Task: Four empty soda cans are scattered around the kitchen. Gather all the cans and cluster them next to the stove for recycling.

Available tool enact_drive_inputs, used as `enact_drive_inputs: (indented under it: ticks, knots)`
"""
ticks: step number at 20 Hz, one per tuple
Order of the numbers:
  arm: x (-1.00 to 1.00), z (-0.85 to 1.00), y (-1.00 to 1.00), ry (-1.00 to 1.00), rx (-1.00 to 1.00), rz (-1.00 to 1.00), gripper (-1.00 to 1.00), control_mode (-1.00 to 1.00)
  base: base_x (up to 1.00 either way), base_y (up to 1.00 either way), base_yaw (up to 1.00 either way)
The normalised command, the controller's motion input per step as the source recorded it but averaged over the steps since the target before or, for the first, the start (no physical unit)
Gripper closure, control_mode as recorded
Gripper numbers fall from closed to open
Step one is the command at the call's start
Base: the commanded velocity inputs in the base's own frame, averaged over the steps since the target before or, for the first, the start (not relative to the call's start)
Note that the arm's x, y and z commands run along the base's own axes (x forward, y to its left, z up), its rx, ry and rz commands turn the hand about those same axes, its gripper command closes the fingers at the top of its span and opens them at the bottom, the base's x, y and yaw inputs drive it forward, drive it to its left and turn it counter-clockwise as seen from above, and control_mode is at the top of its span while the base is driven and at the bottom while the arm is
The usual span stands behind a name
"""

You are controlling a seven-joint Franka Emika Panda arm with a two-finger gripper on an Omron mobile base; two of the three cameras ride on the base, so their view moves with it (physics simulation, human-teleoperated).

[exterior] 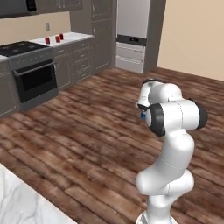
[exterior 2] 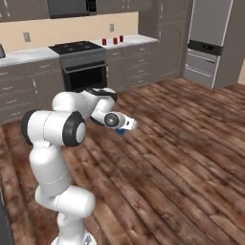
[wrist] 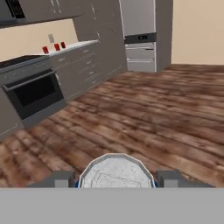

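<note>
Progress looks good to me: three red soda cans [exterior: 57, 38] already stand close together on the pale marble surface [exterior: 74, 38] just beside the stove [exterior: 31, 65], on the side toward the tall grey fridge [exterior: 131, 35]. My gripper [wrist: 116, 179] is clamped on a fourth can [wrist: 116, 173], whose silvery top sits between my fingertips in the hand view. I judge that this last can is what remains: it has to be carried across to the stove and set down with the other three. Between me and the stove lies an open stretch of wood plank floor [exterior: 87, 127], with dark cabinets [exterior: 81, 59] running beneath the surface and beige wall above it. A second marble surface [exterior: 17, 201] lies well away from the stove, at my near side.
</note>
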Motion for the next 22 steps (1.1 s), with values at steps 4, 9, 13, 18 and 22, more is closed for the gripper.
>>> enact_drive_inputs:
  ticks: [4,9,13,18,22]
  knots:
    - [0.00,0.00,0.00,0.00,0.00,0.00,1.00,1.00,0.99,-0.10,0.11]
    - [0.00,0.00,0.00,0.00,0.00,0.00,1.00,1.00,1.00,-0.14,0.11]
    - [0.00,0.00,0.00,0.00,0.00,0.00,1.00,1.00,1.00,-0.13,0.12]
    - [0.00,0.00,0.00,0.00,0.00,0.00,1.00,1.00,1.00,-0.10,0.15]
    - [0.00,0.00,0.00,0.00,0.00,0.00,1.00,1.00,1.00,-0.07,0.18]
